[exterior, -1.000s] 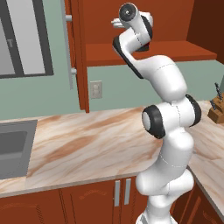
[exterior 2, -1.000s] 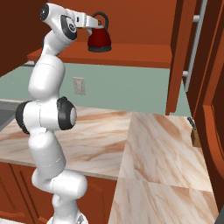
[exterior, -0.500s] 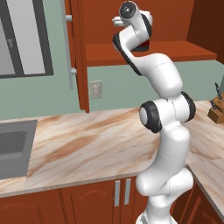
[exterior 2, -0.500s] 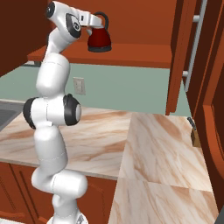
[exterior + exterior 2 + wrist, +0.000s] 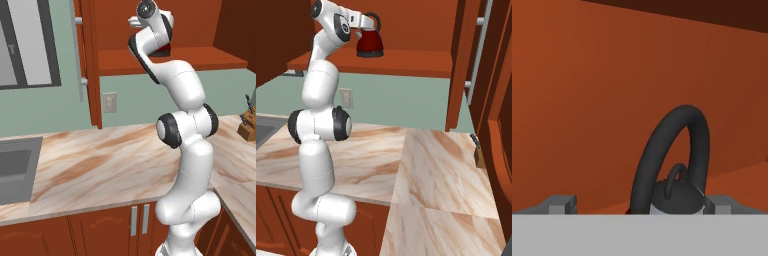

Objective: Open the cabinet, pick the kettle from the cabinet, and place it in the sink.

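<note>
The white arm has stretched higher and further into the open reddish-brown wooden wall cabinet (image 5: pixel 406 62) since a second ago. Its hand (image 5: pixel 367 22) is spread fully wide and holds nothing – its fingers (image 5: pixel 562 204) stand on either side of the black arched handle of the small dark red kettle (image 5: pixel 370 44), which stands upright on the cabinet's shelf. The dark grey sink (image 5: pixel 15 170) lies at the left, in the marbled tan surface (image 5: pixel 100 165).

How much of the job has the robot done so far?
The cabinet door is already open. Now the open gripper is up at the kettle's black handle on the shelf, not squeezing it yet. Left to do: grab the kettle, lift it out and put it in the sink.
</note>
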{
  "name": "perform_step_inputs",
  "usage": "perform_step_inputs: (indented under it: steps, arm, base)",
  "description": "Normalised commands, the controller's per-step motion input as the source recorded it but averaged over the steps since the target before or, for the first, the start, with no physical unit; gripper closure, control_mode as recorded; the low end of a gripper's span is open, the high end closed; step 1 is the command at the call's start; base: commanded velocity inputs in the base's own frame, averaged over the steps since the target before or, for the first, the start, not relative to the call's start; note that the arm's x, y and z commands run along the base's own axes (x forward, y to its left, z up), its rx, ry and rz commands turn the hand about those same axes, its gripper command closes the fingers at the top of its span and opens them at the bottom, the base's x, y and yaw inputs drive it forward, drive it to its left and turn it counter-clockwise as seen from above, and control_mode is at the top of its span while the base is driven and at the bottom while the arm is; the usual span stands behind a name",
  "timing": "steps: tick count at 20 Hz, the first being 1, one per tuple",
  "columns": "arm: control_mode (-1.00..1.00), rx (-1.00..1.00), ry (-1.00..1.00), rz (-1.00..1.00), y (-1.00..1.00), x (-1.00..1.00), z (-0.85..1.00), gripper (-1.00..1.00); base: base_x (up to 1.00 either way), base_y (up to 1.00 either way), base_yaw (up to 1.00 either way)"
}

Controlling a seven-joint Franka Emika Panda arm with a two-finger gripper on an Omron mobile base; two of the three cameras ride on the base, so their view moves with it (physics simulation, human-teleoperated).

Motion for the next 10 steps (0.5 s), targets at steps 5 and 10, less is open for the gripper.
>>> perform_step_inputs:
  steps: [5,10]
  arm:
    - [-1.00,0.00,0.00,0.00,0.00,0.04,0.00,-1.00]
    - [-1.00,0.00,0.00,0.00,0.00,0.00,-0.02,-1.00]
  base:
    - [0.00,0.00,0.00]
    - [0.00,0.00,0.00]
